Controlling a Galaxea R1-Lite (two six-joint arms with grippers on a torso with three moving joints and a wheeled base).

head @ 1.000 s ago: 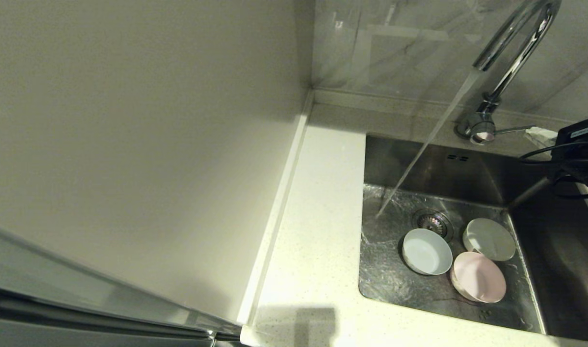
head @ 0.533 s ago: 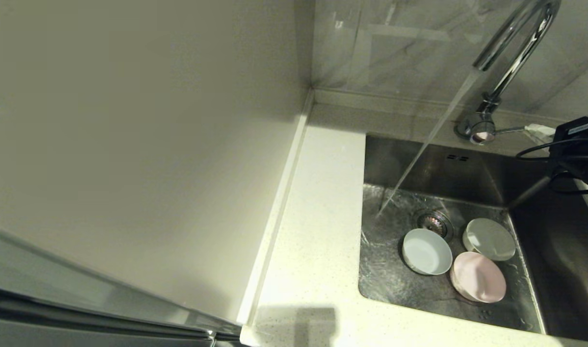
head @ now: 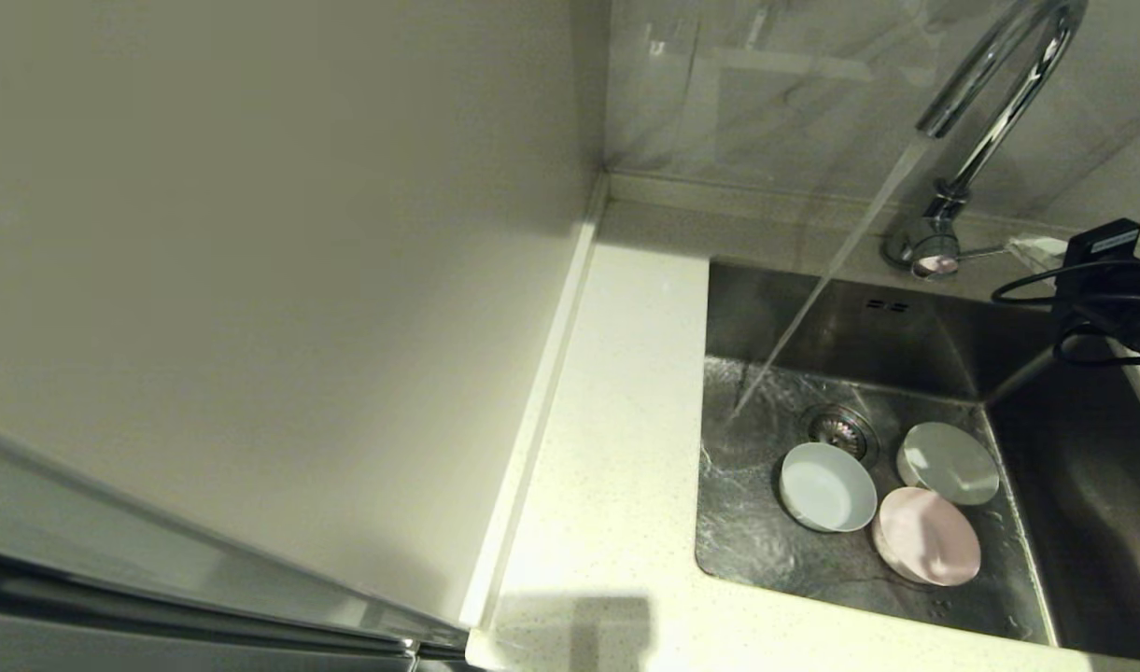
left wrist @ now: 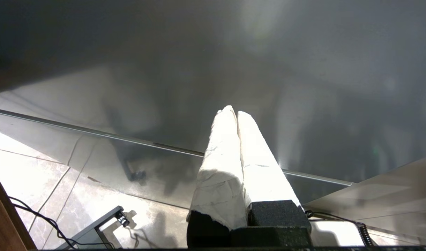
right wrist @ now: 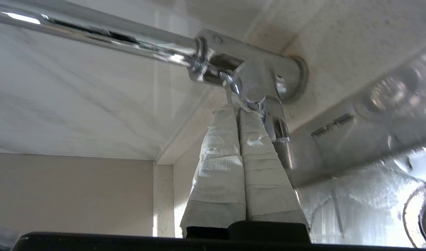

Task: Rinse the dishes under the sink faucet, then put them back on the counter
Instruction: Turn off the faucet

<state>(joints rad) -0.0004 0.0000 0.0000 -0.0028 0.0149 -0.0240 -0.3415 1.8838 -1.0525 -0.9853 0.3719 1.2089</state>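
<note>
Water running, dishes [head: 906, 499] waiting in sink [head: 868, 317].
Right gripper [right wrist: 238, 108], jaws pressed together, at faucet [head: 985, 103] lever, upper right; next, probably shutting the water off.

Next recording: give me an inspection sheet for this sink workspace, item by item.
Surface: off-white speckled stone counter, bare to the left of the sink.
Job's things: brushed steel sink, wet; pale blue bowl, pale pink bowl and whitish-green bowl lie in it beside the round drain strainer. Chrome gooseneck faucet is running; the stream lands left of the strainer, missing the bowls.
Clutter: nothing seen.
Grippers: right gripper shut, tips at the faucet's thin side lever; left gripper shut, parked away from the sink.
Cables: black loops on the right arm, above the sink's right edge.
Surroundings: plain beige wall panel on the left, marbled backsplash behind.
</note>
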